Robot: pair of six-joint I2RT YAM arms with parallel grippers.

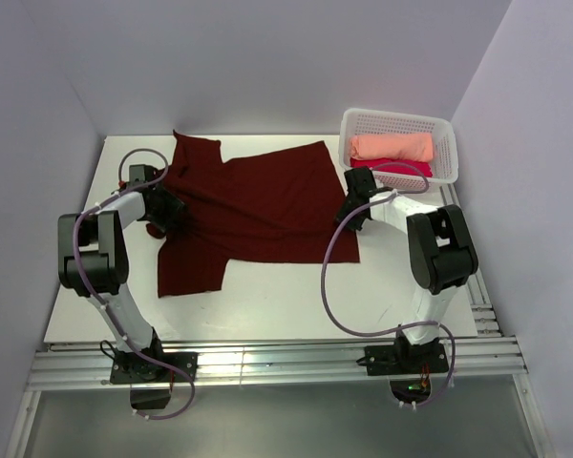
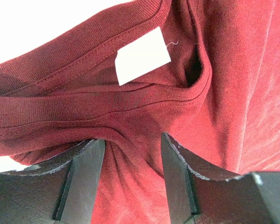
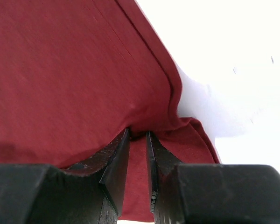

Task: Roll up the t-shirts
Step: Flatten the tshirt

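Note:
A dark maroon t-shirt (image 1: 258, 205) lies spread flat on the white table, collar to the left. My left gripper (image 1: 162, 210) presses down at the collar. In the left wrist view its jaws (image 2: 130, 140) stand well apart, with bunched, wrinkled cloth between them just below the pale neck label (image 2: 142, 56). My right gripper (image 1: 349, 212) sits on the shirt's right hem. In the right wrist view its jaws (image 3: 137, 133) are open only a narrow slit, with a raised fold of the hem (image 3: 177, 107) at their tips. A peach t-shirt (image 1: 392, 146) and a crimson-pink one (image 1: 377, 164) lie rolled in the basket.
A white mesh basket (image 1: 401, 119) stands at the back right, close behind the right gripper. Pale walls close in the table on three sides. A metal rail (image 1: 267, 358) runs along the near edge by the arm bases.

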